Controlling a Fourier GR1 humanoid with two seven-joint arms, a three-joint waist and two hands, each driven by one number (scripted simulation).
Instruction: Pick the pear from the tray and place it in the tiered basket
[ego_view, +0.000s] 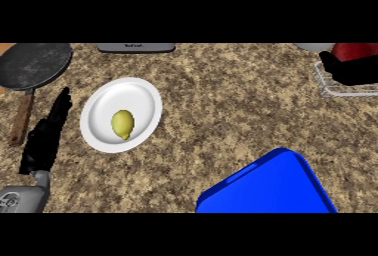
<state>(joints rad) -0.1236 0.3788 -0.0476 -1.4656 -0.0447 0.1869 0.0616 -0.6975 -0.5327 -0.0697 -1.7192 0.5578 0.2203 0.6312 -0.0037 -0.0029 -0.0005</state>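
The small yellow-green lemon (122, 124) lay not on the glossy blue rounded tray (269, 187) but on the white oval plate (144, 95), just below its middle, with bare rim all round it and nothing touching it. That blue tray sat at the lower right of the speckled brown granite counter (229, 110), well apart from the plate, and no fruit showed on its visible part. At the left, the robot's left hand (46, 137) rose from its grey forearm (21, 199) with black fingers straight and together, pointing up the view beside the plate's left rim; it held nothing and looked to be resting there rather than working. The right hand (353, 69) was a dark mass at the far upper right, set against the white wire tiered basket (332, 90) with a red object (356, 50) just above it; whether its fingers were apart or curled I could not tell. Judging from this layout, the pear had been picked up, and the right hand stood nearest to it. A round dark frying pan with a wooden handle (33, 62) and a grey appliance edge (136, 47) lined the counter's back.
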